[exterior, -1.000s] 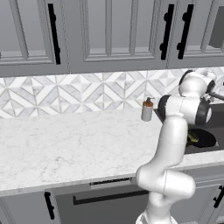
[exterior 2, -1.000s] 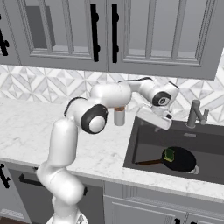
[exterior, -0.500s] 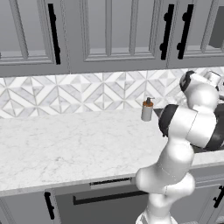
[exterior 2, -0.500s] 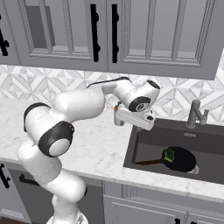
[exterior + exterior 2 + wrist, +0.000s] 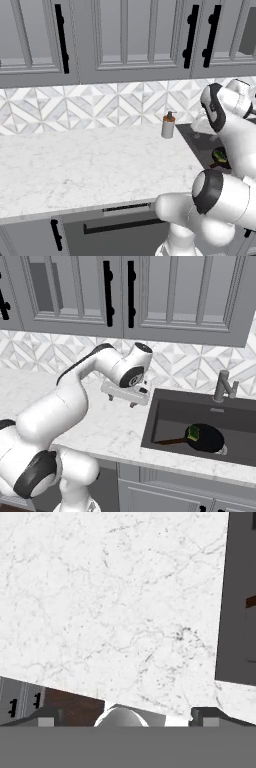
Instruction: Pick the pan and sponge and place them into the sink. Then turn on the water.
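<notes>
The black pan point(image 5: 206, 437) lies in the dark sink point(image 5: 172, 413), with the little yellow sponge point(image 5: 193, 433) on its left edge. The gripper point(image 5: 129, 397) hangs open over the counter point(image 5: 107, 428), left of the sink.

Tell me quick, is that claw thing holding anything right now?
Gripper: open and empty, hanging over the marble counter beside the sink.

A kitchen: grey cabinets point(image 5: 75, 291), marble counter point(image 5: 85, 165), sink point(image 5: 200, 416).
</notes>
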Available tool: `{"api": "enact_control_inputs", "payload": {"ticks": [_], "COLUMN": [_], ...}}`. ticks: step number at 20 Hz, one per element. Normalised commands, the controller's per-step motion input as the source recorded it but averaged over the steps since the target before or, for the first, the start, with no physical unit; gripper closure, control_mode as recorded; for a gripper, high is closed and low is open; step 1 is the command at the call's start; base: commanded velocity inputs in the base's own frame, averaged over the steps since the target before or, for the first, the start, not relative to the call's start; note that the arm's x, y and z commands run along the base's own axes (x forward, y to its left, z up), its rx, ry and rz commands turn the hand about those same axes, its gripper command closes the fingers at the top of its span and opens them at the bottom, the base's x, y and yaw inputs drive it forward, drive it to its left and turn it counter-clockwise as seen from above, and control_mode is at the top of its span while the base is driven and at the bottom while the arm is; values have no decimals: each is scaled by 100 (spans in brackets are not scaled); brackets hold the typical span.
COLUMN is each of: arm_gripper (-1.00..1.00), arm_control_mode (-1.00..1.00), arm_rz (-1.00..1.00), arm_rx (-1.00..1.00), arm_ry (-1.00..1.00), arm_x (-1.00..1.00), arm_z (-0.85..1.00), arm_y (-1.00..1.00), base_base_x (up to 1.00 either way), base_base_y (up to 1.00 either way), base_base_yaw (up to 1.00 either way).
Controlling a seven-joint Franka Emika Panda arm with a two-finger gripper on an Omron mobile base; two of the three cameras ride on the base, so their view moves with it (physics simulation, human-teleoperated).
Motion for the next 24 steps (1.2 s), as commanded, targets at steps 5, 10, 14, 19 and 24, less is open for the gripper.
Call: {"api": "enact_control_inputs", "payload": {"ticks": [5,10,14,19,24], "arm_gripper": [-100,-100,-100,-100,-100], "arm_control_mode": [-100,-100,-100,-100,-100], "arm_rz": [0,0,-1,-5,-4], "arm_rx": [-2,-7,-5,-9,-9], "arm_ry": [1,4,0,0,0], "arm_x": [-65,-75,-68,-47,-9], "arm_z": [49,36,18,6,0], "arm_y": [80,53,9,12,19], "base_base_x": [0,0,0,0,0], "base_base_y": [0,0,0,0,0], "base_base_yaw": [0,0,0,0,0]}}
